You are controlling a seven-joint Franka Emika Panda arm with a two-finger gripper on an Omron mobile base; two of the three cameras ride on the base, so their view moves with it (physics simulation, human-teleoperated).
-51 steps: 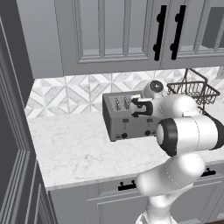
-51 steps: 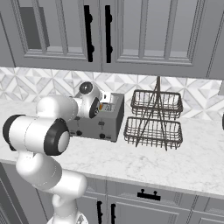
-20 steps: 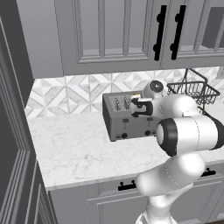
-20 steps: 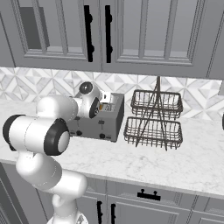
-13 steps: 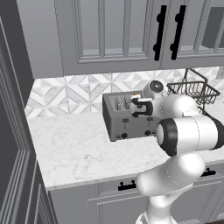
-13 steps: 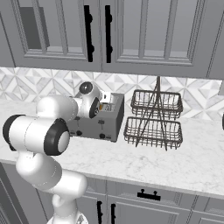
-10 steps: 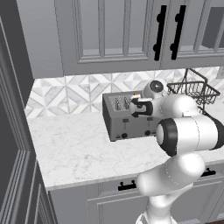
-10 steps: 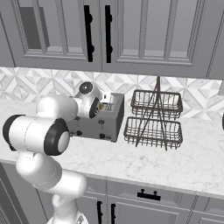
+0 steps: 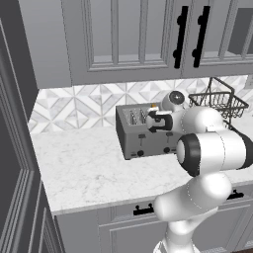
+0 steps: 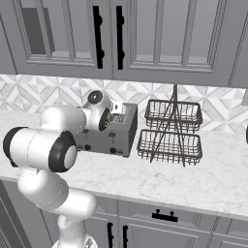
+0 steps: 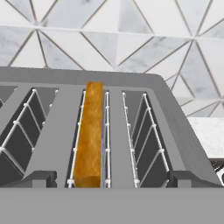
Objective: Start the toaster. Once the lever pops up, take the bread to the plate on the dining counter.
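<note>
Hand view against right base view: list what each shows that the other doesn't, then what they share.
Hand view alone: the bread standing on edge in a slot between wire guides, and the open gripper poised just above the toaster top. Right base view alone: a two-tier wire basket right of the toaster, cabinet doors above, drawers below, and the arm. Both: the toaster and the patterned backsplash.

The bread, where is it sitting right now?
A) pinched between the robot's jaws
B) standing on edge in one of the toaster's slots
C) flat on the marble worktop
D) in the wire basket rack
B: in the hand view the bread stands on edge between the wire guides of one slot of the toaster, its golden top edge showing.
</note>
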